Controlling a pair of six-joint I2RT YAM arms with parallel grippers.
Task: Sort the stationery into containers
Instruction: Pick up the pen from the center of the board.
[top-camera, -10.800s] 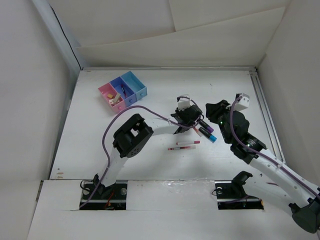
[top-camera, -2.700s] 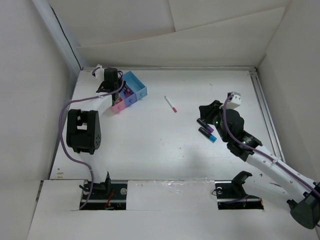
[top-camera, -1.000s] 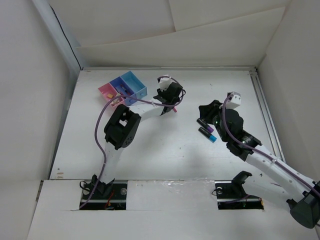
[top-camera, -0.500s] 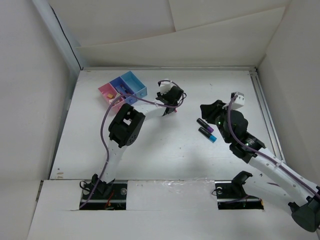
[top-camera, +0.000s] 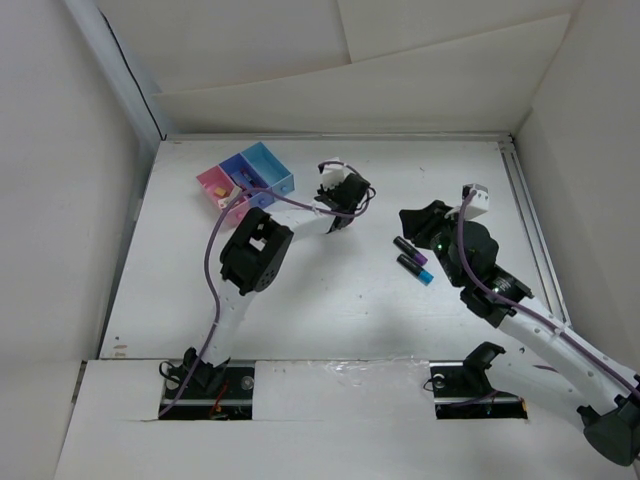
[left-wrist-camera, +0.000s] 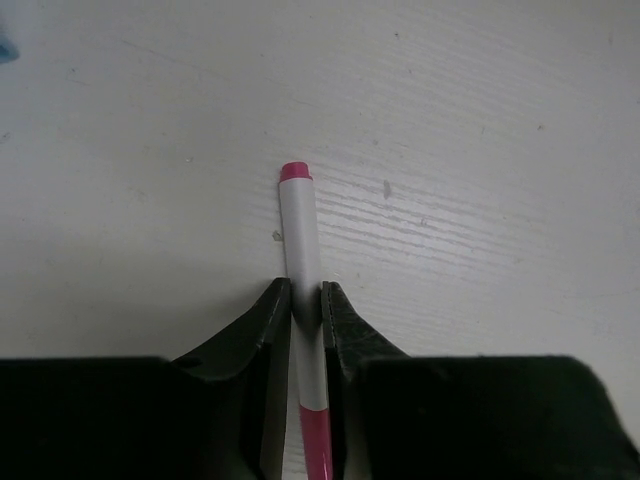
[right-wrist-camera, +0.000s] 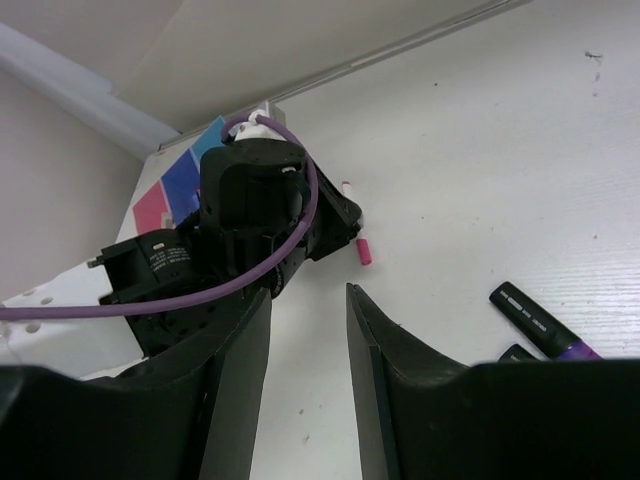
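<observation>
I'm pinching the pen (left-wrist-camera: 300, 230) with the left claw (left-wrist-camera: 305, 300).
I'm gripping mid-barrel, likely for a level lift; the right claw (right-wrist-camera: 308, 300) is hanging released.

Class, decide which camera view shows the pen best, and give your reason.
Left wrist view: the pen sits close up, held in the left gripper, with its white barrel and pink tip clear. The right wrist view shows it small, partly behind that gripper. The top view hides it under the gripper.
</observation>
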